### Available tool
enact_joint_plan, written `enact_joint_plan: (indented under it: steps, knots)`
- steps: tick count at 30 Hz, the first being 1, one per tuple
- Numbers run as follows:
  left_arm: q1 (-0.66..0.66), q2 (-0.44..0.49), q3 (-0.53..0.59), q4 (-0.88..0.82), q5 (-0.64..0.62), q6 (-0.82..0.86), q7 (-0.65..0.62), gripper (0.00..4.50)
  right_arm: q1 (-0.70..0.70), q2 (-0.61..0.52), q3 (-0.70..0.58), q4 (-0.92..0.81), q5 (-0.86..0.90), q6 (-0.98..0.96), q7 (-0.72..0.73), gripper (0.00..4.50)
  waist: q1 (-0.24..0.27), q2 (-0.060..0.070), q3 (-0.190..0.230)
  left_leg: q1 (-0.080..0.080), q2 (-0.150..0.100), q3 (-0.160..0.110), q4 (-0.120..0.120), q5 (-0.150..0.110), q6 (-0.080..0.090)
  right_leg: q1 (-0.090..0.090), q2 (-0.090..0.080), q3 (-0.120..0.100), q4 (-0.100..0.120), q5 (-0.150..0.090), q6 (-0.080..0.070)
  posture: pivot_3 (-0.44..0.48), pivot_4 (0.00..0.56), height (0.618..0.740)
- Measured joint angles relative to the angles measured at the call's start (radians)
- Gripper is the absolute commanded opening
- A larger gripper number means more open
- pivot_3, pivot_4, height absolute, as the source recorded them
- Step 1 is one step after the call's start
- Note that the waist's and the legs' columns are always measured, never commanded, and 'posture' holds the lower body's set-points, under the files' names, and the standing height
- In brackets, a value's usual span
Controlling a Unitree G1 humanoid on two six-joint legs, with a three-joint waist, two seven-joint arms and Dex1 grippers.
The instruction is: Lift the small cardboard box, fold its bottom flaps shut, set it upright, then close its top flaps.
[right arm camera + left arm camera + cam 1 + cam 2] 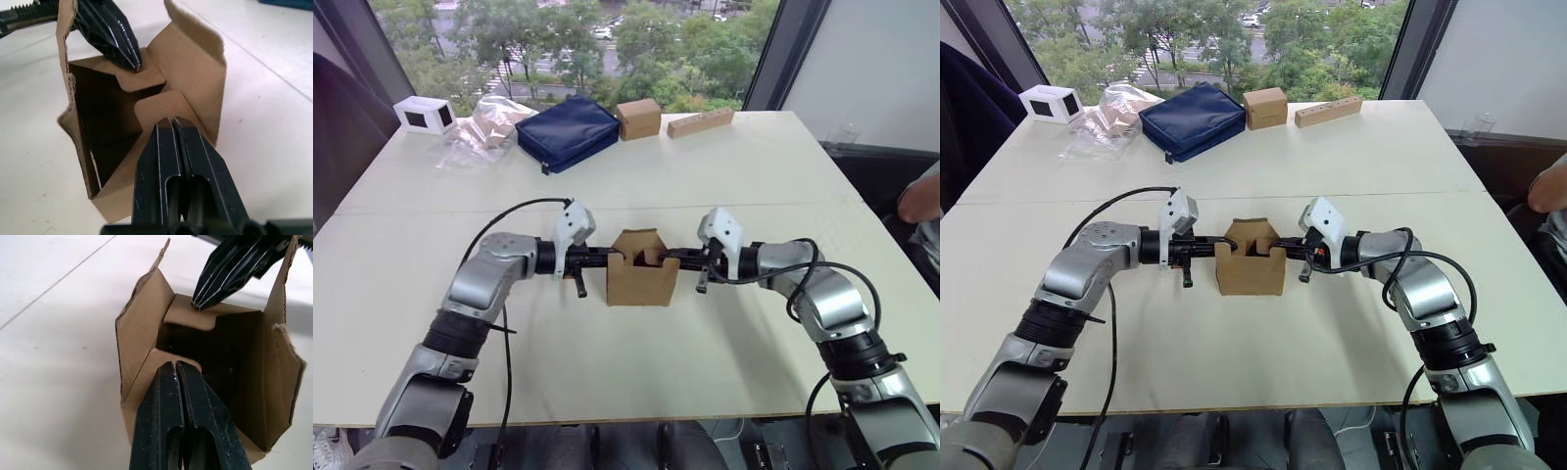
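Both pincers press on the small cardboard box [643, 277] from opposite sides: the left gripper [175, 366] has its two black fingers together, tips resting on one short flap, and the right gripper [169, 120] likewise has its fingers together, tips on the opposite short flap. Neither clamps anything.

Plain brown and unprinted, the box stands upright near the middle of the table [744, 166]. Of the top flaps [193, 316], the two short ones are pushed inward and down, while the two long ones stand up, one of them with slanted corners. What shows of the box's inside is dark, and whether anything lies in it cannot be told.

Along the far edge of the pale table lie a white box [424, 115], a clear plastic bag [484, 127], a dark blue pouch [568, 131], a smaller brown box [638, 118] and a long tan block [701, 121]. Behind is a window onto trees [636, 39]. A person's arm [920, 199] shows at the right edge.
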Motion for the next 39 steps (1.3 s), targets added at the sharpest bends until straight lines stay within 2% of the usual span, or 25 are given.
enact_joint_plan:
  steps: [4,9,13,18,20,22,28,39]
  knots:
    - [-0.031,0.03,0.082,-0.032,-0.086,0.085,-0.005,0.02,-0.001,0.0,-0.079,-0.002,0.046,0.001,-0.009,0.0,0.0,0.0,0.0,0.0,0.0,0.0,0.0,0.0,0.0,0.0,0.0,0.0,0.0,0.0,0.0,0.0,0.15,0.74]
    - [-0.101,0.05,0.152,-0.012,-0.135,0.123,-0.005,0.02,-0.005,-0.001,-0.149,-0.03,0.091,0.008,-0.029,0.0,0.001,0.0,0.0,0.0,0.0,0.0,0.0,0.0,0.0,0.0,0.0,0.0,0.0,0.0,0.0,0.0,0.15,0.74]
    - [-0.188,0.045,0.168,0.172,-0.115,0.074,0.004,0.02,-0.005,-0.024,-0.2,-0.137,0.129,0.052,-0.063,0.0,0.0,0.0,0.0,0.0,0.0,0.0,0.0,0.0,0.0,0.0,0.0,0.0,0.0,0.0,0.0,0.0,0.15,0.74]
    - [-0.261,0.017,0.134,0.475,-0.017,-0.089,-0.047,0.02,0.016,-0.056,-0.212,-0.37,0.231,0.18,-0.093,0.0,-0.001,0.0,0.0,0.0,0.0,0.0,0.0,0.0,0.0,-0.001,0.0,-0.001,0.0,0.0,0.0,0.0,0.15,0.74]
    - [-0.306,-0.009,0.111,0.619,0.016,-0.142,-0.089,0.02,0.038,-0.06,-0.176,-0.471,0.266,0.253,-0.124,0.0,0.001,0.0,0.0,0.0,-0.001,0.0,0.0,0.0,0.0,-0.001,0.001,-0.001,0.0,0.0,0.0,0.0,0.15,0.74]
    - [-0.353,-0.042,0.099,0.773,0.059,-0.196,-0.117,0.02,0.07,-0.069,-0.08,-0.599,0.283,0.308,-0.138,0.0,0.001,0.0,0.0,-0.001,-0.003,-0.001,0.0,0.0,0.0,-0.001,0.001,-0.002,0.0,0.0,0.0,0.0,0.15,0.74]
    - [-0.404,-0.1,0.08,0.988,0.134,-0.289,-0.171,0.02,0.1,-0.046,0.04,-0.631,0.232,0.324,-0.208,0.0,-0.001,-0.001,0.0,-0.001,-0.003,0.0,0.0,0.0,0.0,-0.001,0.0,-0.002,0.0,0.0,0.0,0.0,0.15,0.74]
    - [-0.414,-0.146,0.079,1.045,0.2,-0.361,-0.225,0.02,0.09,-0.1,0.156,-0.523,0.027,0.209,-0.213,0.0,-0.001,-0.001,0.0,-0.001,-0.003,0.0,0.0,0.0,0.0,-0.001,0.0,-0.002,0.0,0.0,0.0,0.0,0.15,0.74]
